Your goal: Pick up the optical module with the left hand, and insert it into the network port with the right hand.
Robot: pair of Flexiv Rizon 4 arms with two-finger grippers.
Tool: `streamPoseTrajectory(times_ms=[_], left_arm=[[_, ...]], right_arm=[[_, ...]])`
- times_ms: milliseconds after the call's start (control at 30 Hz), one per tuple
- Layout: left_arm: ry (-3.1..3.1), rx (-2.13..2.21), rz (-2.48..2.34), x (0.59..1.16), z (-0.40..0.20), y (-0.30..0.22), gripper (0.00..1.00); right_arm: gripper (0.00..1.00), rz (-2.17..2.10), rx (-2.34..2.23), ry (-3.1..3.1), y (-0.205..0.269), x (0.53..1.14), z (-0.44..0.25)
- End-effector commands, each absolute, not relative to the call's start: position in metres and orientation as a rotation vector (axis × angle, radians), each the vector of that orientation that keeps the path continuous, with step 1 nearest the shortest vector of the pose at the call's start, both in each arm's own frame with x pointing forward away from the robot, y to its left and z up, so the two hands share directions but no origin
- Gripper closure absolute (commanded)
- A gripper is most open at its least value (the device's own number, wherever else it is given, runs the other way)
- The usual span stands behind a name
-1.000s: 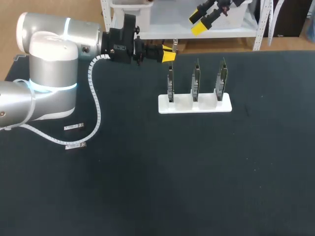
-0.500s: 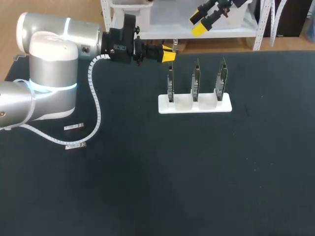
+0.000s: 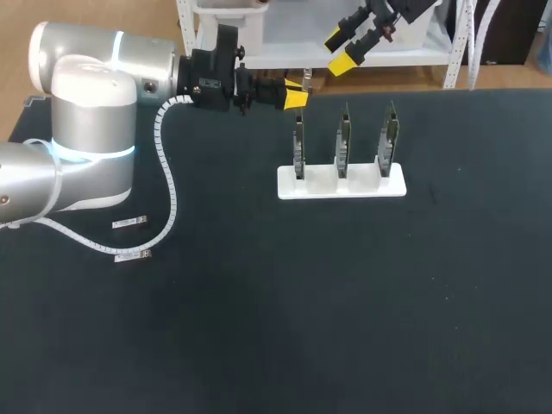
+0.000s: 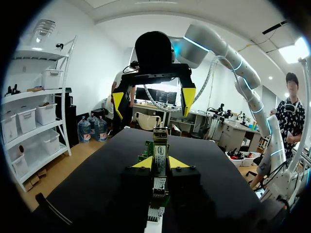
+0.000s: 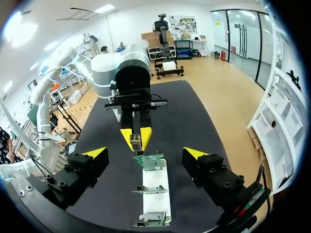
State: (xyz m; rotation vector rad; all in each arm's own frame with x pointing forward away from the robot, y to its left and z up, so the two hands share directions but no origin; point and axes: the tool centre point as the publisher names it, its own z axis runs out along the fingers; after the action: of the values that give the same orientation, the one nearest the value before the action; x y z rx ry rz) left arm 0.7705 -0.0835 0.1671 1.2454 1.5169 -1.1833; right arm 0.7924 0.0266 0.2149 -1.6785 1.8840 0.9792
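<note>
The left gripper (image 3: 296,93) is clamping the module (image 4: 159,167) between its yellow tips and holding it in the air near the counter's (image 3: 345,302) far edge. It is sitting just beside the end card (image 3: 298,148) of the white holder (image 3: 341,184), and the module is standing upright, crosswise to the row of three cards. The right gripper (image 3: 345,47) is hanging up by the far edge, facing the left gripper, with the holder ahead of it. Its fingers are standing wide apart and gripping nothing. Two spare modules (image 3: 129,222) are lying near the left edge, beside the left arm's cable (image 3: 170,185).
</note>
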Motion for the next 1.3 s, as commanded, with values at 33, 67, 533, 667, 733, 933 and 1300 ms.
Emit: streamPoseTrajectory(times_ms=[33,67,533,667,733,933,1300], left_arm=[[1.519,1.246,-1.182,0.771,0.167,-0.084,1.0],[1.519,1.246,-1.182,0.771,0.167,-0.084,1.0],[1.519,1.246,-1.182,0.771,0.167,-0.084,1.0],[1.519,1.246,-1.182,0.771,0.167,-0.084,1.0],[1.519,1.246,-1.182,0.771,0.167,-0.084,1.0],[1.519,1.246,-1.182,0.771,0.167,-0.084,1.0],[1.519,1.246,-1.182,0.771,0.167,-0.084,1.0]], right_arm=[[0.0,0.959,-1.651,1.856,0.025,0.774,0.211],[0.0,0.976,-1.661,1.836,0.026,0.771,0.21],[0.0,1.025,-1.767,1.762,0.037,0.761,0.2],[0.0,1.002,-1.759,1.769,0.04,0.761,0.199],[0.0,1.004,-1.761,1.761,0.042,0.761,0.198],[0.0,1.022,-1.762,1.744,0.051,0.762,0.195],[0.0,0.974,-1.779,1.78,0.058,0.763,0.191]])
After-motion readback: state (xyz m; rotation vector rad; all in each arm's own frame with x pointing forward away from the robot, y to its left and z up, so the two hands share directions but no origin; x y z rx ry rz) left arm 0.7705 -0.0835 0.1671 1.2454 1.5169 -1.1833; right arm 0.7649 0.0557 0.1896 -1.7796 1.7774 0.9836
